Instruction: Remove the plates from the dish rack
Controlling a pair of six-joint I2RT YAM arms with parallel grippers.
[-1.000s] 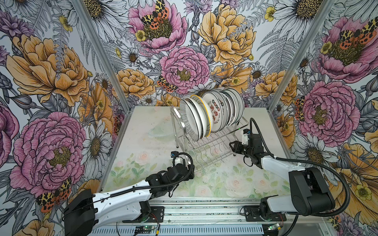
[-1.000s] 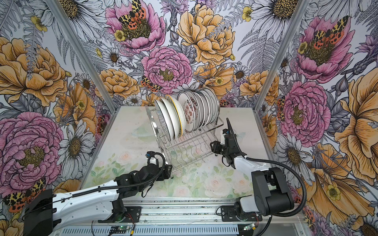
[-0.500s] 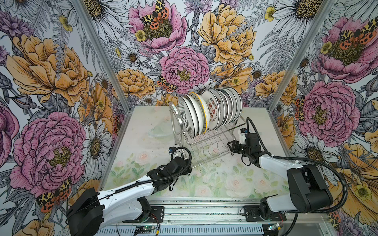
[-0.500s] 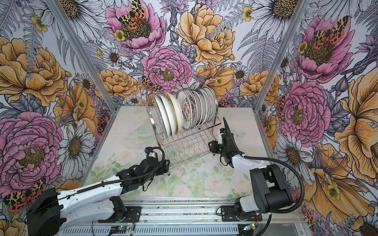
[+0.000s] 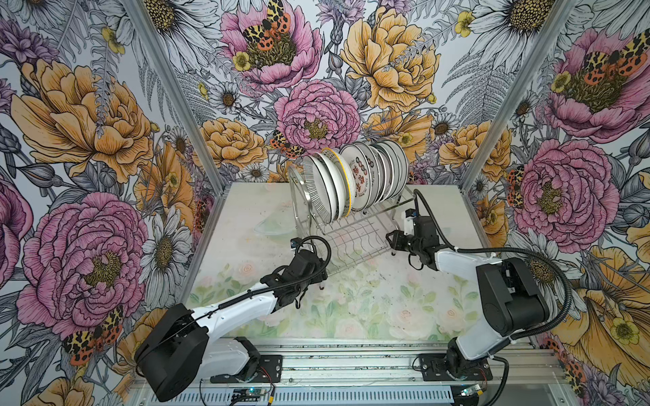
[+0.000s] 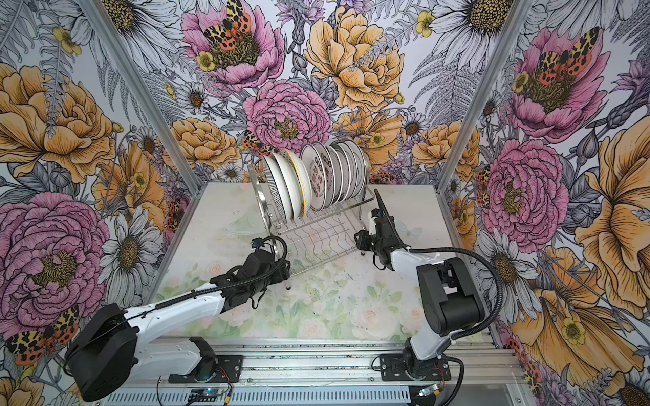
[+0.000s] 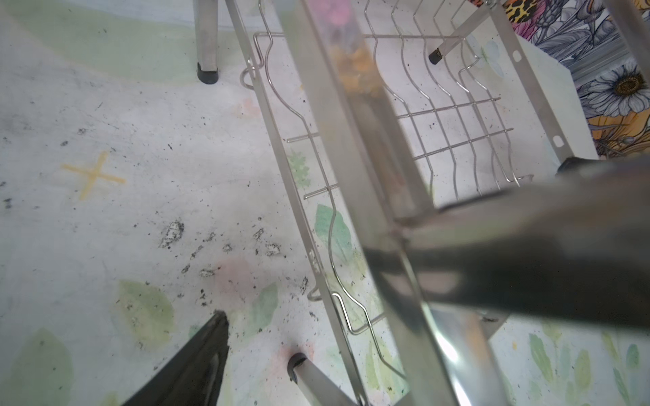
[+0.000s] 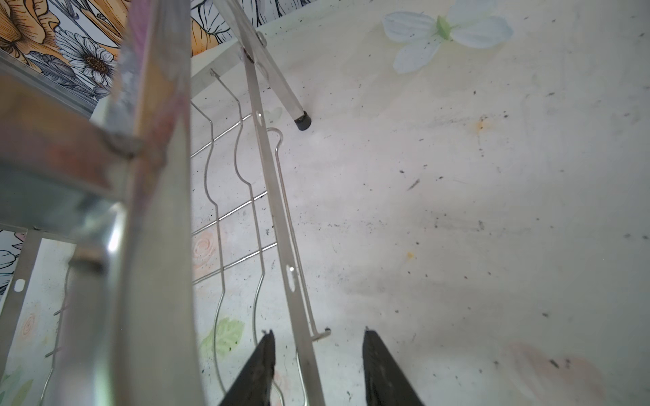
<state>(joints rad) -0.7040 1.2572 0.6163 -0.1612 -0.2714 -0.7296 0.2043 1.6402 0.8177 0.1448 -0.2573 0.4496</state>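
Observation:
The dish rack (image 5: 355, 235) (image 6: 316, 239) stands at the middle back of the table, and several white plates (image 5: 355, 182) (image 6: 316, 179) stand on edge in its upper tier. My left gripper (image 5: 316, 277) (image 6: 283, 274) is at the rack's near left corner. In the left wrist view one black finger (image 7: 207, 351) shows on the table side of the rack's rail (image 7: 281, 158) and leg; the other finger is hidden. My right gripper (image 5: 392, 239) (image 6: 360, 239) (image 8: 316, 334) is open, its fingers on either side of the lower side rail (image 8: 278, 218) with gaps on both sides.
Floral walls close in the left, back and right. A pale glassy shape (image 5: 274, 228) lies on the table left of the rack. A yellow cross (image 7: 93, 175) is marked on the table top. The arms' base rail (image 5: 351, 369) runs along the front.
The rack with its plates has shifted a little toward the back wall. Both arms followed it, and the left gripper reached the rack's corner. The jaws of both grippers have narrowed.

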